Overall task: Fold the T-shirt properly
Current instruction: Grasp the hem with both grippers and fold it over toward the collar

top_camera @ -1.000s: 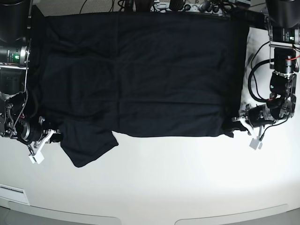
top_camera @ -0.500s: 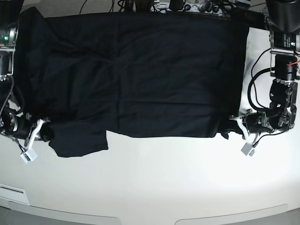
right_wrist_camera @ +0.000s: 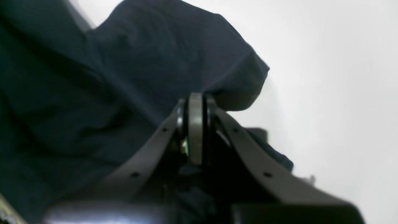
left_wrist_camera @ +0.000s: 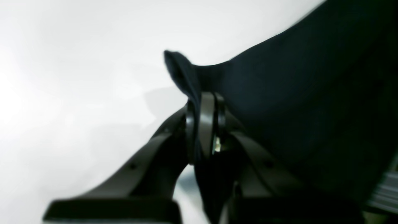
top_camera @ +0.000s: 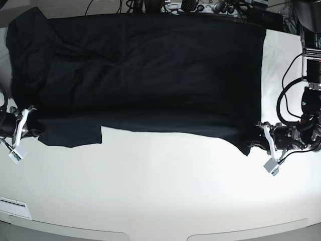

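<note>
The black T-shirt (top_camera: 145,75) lies spread across the far half of the white table (top_camera: 160,191), a sleeve (top_camera: 70,134) sticking out at its near left. My left gripper (top_camera: 257,142) is at the shirt's near right corner, shut on the cloth; in the left wrist view its jaws (left_wrist_camera: 202,124) pinch a fold of the T-shirt (left_wrist_camera: 295,102). My right gripper (top_camera: 31,125) is at the near left edge by the sleeve, shut on the cloth; in the right wrist view (right_wrist_camera: 194,130) the T-shirt (right_wrist_camera: 93,93) drapes over its closed jaws.
Cables and dark equipment (top_camera: 200,7) line the table's far edge behind the shirt. The left arm's body and wiring (top_camera: 306,95) stand at the right edge. The table's near edge (top_camera: 150,232) curves along the bottom.
Both grippers have moved outward, right arm toward the base view's left, left arm toward its right and nearer. The shirt's near edge is pulled wider and flatter, the sleeve stretched leftward.
</note>
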`<state>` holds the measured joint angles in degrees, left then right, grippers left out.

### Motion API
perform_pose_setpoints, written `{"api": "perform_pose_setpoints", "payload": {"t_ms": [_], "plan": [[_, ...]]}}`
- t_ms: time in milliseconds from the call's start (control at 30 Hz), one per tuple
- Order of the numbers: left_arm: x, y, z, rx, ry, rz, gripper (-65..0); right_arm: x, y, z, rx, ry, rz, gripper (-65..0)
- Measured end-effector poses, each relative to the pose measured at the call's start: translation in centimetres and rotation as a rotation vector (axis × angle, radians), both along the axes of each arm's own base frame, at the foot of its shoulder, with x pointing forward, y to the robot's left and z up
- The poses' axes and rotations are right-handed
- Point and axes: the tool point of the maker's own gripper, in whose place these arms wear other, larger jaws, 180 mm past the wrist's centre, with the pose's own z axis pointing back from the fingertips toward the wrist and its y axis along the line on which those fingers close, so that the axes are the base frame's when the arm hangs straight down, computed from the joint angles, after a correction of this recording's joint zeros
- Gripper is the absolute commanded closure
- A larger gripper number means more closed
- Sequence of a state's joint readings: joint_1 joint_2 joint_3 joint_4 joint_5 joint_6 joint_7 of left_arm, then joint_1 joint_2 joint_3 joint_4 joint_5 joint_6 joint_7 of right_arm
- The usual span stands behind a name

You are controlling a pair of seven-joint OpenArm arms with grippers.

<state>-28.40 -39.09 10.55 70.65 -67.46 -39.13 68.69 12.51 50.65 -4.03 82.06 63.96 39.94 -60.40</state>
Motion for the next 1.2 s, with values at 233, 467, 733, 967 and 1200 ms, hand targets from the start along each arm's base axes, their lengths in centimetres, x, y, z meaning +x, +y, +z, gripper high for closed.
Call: {"api": "perform_pose_setpoints", "payload": {"t_ms": [233,467,733,967,1200], "plan": [[-4.9,-1.1,-0.6,-0.085,0.122,-0.089,0.0,-3.0,0.6,-1.3,0.025,0.156,0.038,0.0],[-9.9,-1.7,-0.9,-0.031,0.181,-0.216,0.0,-5.4,0.1,-2.2,-0.010,0.283,0.074,0.0],[-12.0,-0.5,0.1,0.067,0.176,-0.284,0.0,-5.5,0.3,-1.7,0.020,0.282,0.080,0.0],[-12.0,0.5,0.4,0.092,0.181,-0.272,0.0,-5.6,-2.0,-0.4,-0.035,0.279,0.058,0.0],[-12.8,0.7,-0.3,0.096,0.209,-0.274,0.0,-6.2,-1.0,-0.6,0.019,0.292,0.071,0.0]]}}
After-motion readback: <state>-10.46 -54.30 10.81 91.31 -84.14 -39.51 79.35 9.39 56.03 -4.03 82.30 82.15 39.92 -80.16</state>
